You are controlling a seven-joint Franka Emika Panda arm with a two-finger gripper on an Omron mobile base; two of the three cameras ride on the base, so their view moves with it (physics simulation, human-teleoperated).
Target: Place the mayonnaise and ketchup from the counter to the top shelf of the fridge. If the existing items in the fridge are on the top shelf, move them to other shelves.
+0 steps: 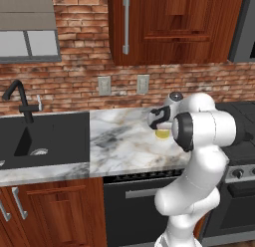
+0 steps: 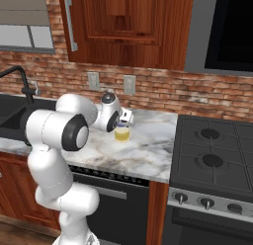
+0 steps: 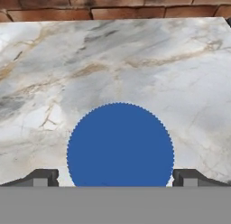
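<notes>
A red brick wall (image 1: 74,84) ran behind the work surface, with two pale outlet plates (image 1: 104,85) set into it side by side. Above the wall hung a dark reddish wood cabinet (image 1: 169,27) with a vertical silver handle, and to the left of that cabinet was a grey-framed window (image 1: 29,44). Right of the outlet plates stood a black gas stove (image 2: 212,155) with front knobs, and below them a black oven front (image 1: 134,206) with a grey bar handle.
</notes>
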